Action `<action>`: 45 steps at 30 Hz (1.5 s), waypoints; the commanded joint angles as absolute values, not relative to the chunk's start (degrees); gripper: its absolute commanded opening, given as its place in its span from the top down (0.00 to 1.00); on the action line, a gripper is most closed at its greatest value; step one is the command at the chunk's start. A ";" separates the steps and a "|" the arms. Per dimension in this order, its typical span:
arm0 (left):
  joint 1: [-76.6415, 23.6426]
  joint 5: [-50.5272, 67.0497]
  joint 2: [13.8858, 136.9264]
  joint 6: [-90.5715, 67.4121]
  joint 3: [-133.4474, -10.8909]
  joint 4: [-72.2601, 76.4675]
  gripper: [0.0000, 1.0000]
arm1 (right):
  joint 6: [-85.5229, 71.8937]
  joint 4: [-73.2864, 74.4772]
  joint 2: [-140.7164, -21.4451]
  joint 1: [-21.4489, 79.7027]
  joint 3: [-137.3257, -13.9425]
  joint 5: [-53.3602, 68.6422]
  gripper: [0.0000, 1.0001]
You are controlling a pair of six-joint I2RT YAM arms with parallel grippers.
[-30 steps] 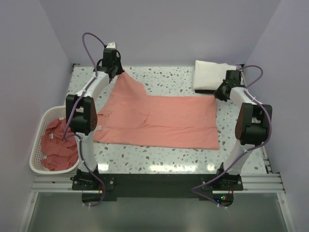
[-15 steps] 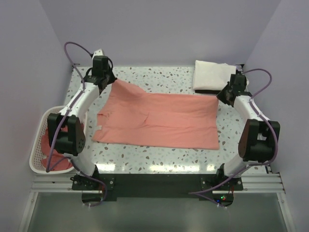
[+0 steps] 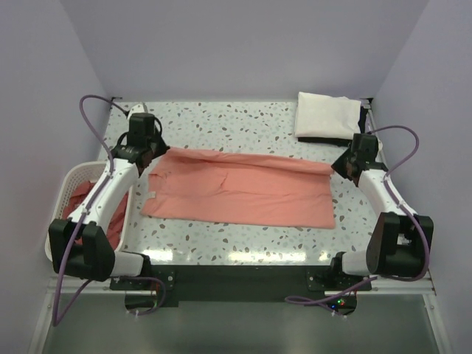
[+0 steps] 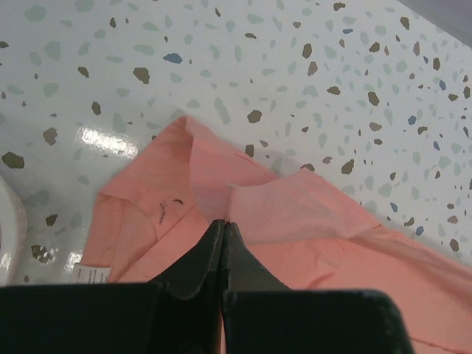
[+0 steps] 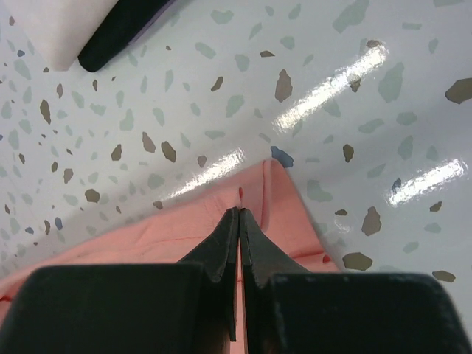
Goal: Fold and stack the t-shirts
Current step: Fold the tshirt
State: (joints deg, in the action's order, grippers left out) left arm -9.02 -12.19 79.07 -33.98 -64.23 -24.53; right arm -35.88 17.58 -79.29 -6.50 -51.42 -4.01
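A salmon-pink t-shirt (image 3: 243, 193) lies spread across the middle of the table, its far edge turned over toward the front. My left gripper (image 3: 153, 153) is shut on the shirt's far left corner; in the left wrist view (image 4: 223, 223) the pink cloth (image 4: 295, 214) is pinched between the shut jaws. My right gripper (image 3: 337, 164) is shut on the far right corner; the right wrist view (image 5: 239, 212) shows the pink cloth (image 5: 276, 199) nipped at the tips. More pink shirts (image 3: 77, 203) lie crumpled in the basket.
A white lattice basket (image 3: 66, 184) stands at the left edge. A white folded cloth (image 3: 327, 115) on a dark pad lies at the back right; it also shows in the right wrist view (image 5: 59, 26). Purple walls close in on three sides.
Both grippers have moved toward the front of the table, carrying the shirt's far edge with them. The raised left corner is still held up and the far edge now folds over the shirt.
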 commanded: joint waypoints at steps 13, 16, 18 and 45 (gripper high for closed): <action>-8.61 -10.63 67.15 -32.17 -52.74 -25.66 1.00 | -35.77 18.54 -76.64 -6.86 -47.11 -5.98 1.00; -8.61 -10.90 66.27 -31.91 -52.12 -26.36 1.00 | -35.77 18.63 -76.82 -6.94 -46.85 -6.24 1.00; -8.53 -11.34 65.66 -31.64 -51.86 -26.63 1.00 | -35.77 18.90 -76.55 -6.94 -46.84 -6.59 1.00; -7.82 -10.28 60.38 -31.20 -46.50 -31.20 1.00 | -35.68 19.34 -75.50 -8.26 -43.16 -5.89 1.00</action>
State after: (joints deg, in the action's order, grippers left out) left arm -8.29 -10.79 61.67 -31.70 -47.22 -31.22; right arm -35.86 19.84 -77.41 -7.66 -44.01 -5.08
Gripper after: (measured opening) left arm 0.013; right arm 0.010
